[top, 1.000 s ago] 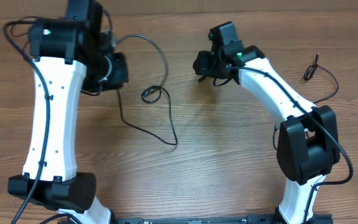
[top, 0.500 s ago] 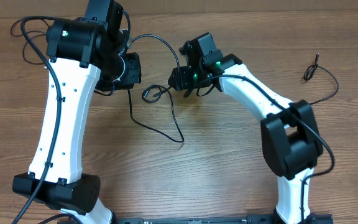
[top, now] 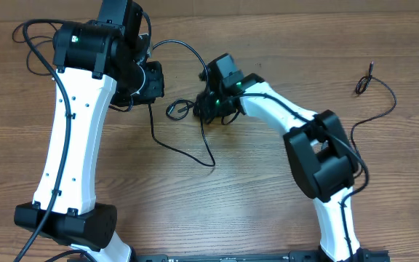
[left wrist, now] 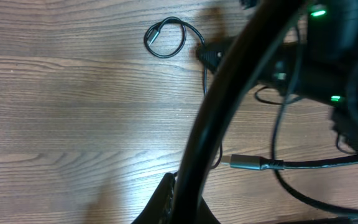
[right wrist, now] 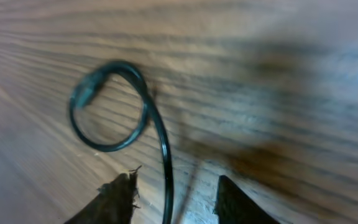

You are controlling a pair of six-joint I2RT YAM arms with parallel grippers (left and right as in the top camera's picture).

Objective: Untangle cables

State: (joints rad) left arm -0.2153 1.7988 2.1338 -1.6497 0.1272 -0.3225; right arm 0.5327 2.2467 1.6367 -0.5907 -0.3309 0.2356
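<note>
A thin black cable [top: 183, 150] lies on the wooden table, curled into a small loop [top: 176, 110] between the two arms. My left gripper [top: 150, 80] is shut on one stretch of it; in the left wrist view that stretch [left wrist: 229, 93] rises from the jaws [left wrist: 188, 194] across the picture. A silvery plug tip [left wrist: 244, 163] lies close by. My right gripper [top: 208, 110] sits low beside the loop [right wrist: 107, 106], open, with the strand [right wrist: 165, 168] passing between its fingertips [right wrist: 118, 198] without touching them. A second black cable [top: 384, 91] lies apart at the far right.
The right arm's black body [left wrist: 328, 62] fills the upper right of the left wrist view, close to the left gripper. The arms' own thick black cables [top: 60, 94] run along the white links. The table's far edge [top: 304, 6] is at the top.
The right gripper has swung left and down to the small loop, and its jaws have narrowed around the strand. The left arm shifted right a second ago and has held still since.
</note>
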